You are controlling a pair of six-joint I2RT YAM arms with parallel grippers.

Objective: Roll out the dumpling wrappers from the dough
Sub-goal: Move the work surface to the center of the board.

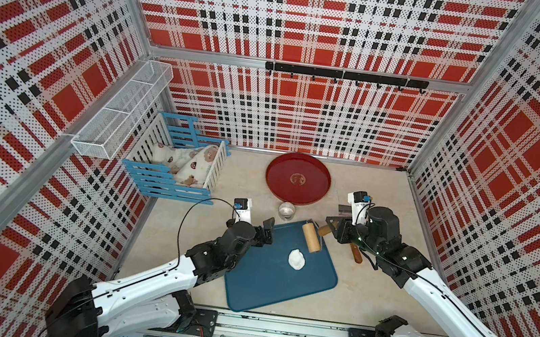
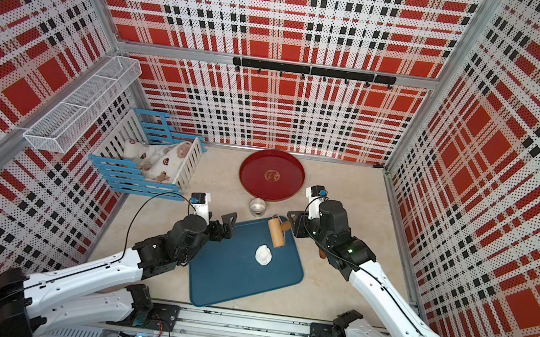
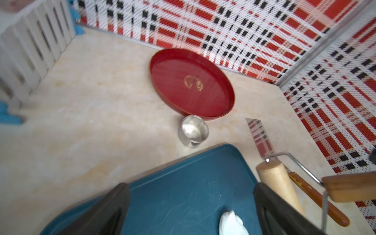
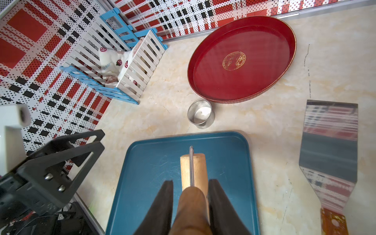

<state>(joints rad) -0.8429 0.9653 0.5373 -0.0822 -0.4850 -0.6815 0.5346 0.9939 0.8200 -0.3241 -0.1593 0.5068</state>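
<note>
right claw (image 4: 190, 183) pinching roller handle (image 4: 191, 207) | left claw (image 3: 191, 187) spread | dough (image 1: 296, 259) lump on blue tray (image 1: 264, 282)

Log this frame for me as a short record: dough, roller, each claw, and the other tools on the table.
dough: one white lump on the blue tray, not flattened
roller: beside the dough, handle gripped by the right claw
left claw: open, empty, near a tray corner
wrappers: none visible
other items: metal ring, spatula, red round tray
</note>
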